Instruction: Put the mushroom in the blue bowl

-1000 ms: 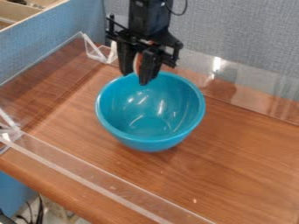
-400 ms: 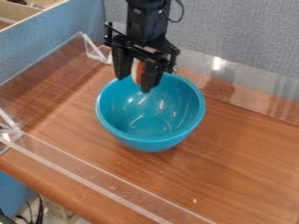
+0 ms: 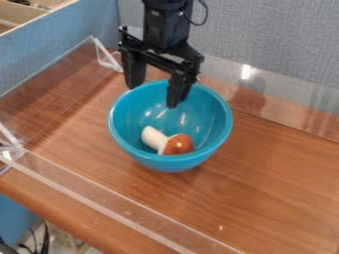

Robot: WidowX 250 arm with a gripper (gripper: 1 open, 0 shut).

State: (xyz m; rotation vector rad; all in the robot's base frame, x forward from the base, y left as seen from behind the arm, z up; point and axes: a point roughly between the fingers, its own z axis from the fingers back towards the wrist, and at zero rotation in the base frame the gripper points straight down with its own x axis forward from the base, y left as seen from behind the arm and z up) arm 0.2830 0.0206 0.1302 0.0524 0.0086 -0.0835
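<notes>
The mushroom (image 3: 167,142) lies on its side on the floor of the blue bowl (image 3: 209,109), cream stem to the left and orange-brown cap to the right. The turquoise bowl stands in the middle of the wooden table. My black gripper (image 3: 155,82) hangs straight above the bowl's far rim, pointing down. Its fingers stand apart with nothing between them, and the mushroom rests well below the fingertips.
Clear acrylic walls (image 3: 54,74) fence the wooden table (image 3: 279,189) on the left, front and back. A blue-grey partition (image 3: 279,40) rises behind. A cardboard box (image 3: 34,15) sits at the upper left.
The gripper has opened and let go of the mushroom, which dropped into the bowl. The arm itself stayed in place above the bowl's rim.
</notes>
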